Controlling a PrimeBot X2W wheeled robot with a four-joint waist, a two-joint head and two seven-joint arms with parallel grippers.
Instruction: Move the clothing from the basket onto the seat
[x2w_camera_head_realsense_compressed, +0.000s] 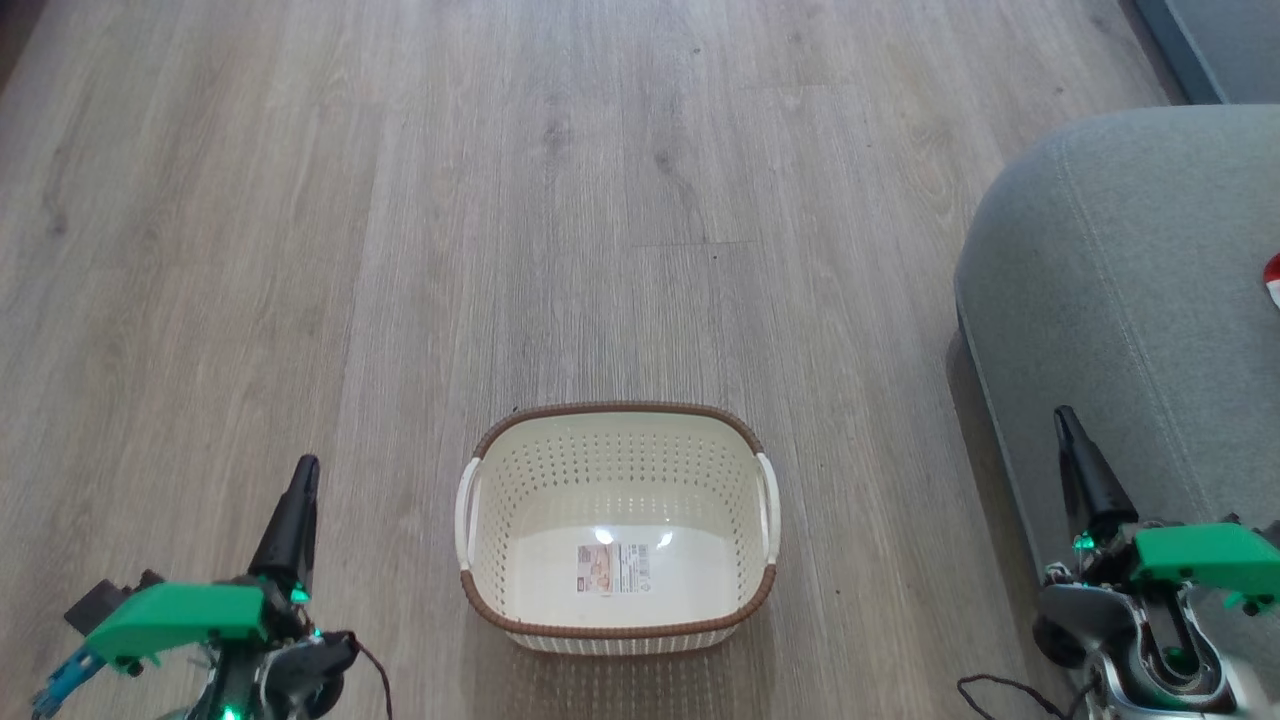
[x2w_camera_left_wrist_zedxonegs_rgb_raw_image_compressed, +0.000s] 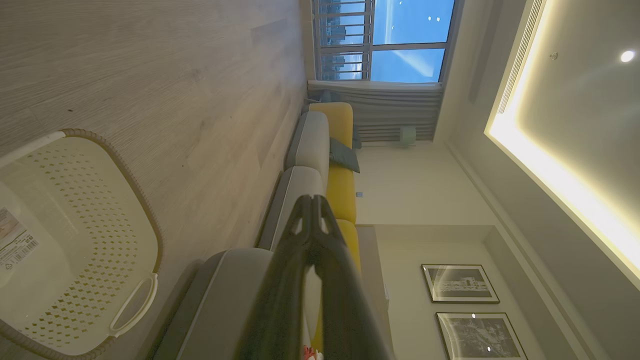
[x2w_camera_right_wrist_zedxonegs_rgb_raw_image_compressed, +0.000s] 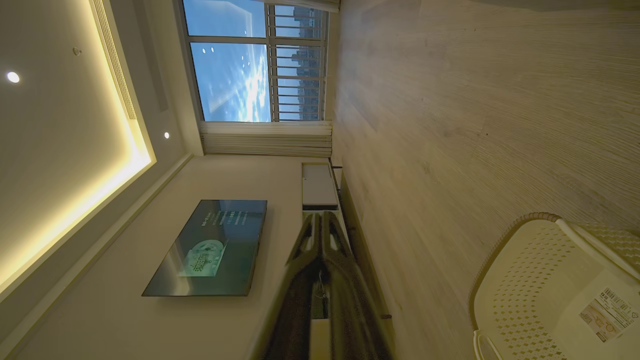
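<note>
Where one basket (x2w_camera_head_realsense_compressed: 620, 408) stands, one garment (x2w_camera_head_realsense_compressed: 1273, 280) on seat (x2w_camera_head_realsense_compressed: 1120, 300)

One basket (x2w_camera_head_realsense_compressed: 620, 409), one seat (x2w_camera_head_realsense_compressed: 1120, 290), one clothing scrap (x2w_camera_head_realsense_compressed: 1273, 281), two pincers: left pincer (x2w_camera_head_realsense_compressed: 305, 468), right pincer (x2w_camera_head_realsense_compressed: 1064, 418).

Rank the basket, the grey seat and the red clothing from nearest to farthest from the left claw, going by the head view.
1. The basket, just right of the left claw.
2. The seat, at the far right.
3. The red clothing, on the seat, at the right edge.

basket (x2w_camera_head_realsense_compressed: 620, 470) cream, upright, near seat (x2w_camera_head_realsense_compressed: 1120, 300) | clothing (x2w_camera_head_realsense_compressed: 1273, 282) red-white, on seat
</note>
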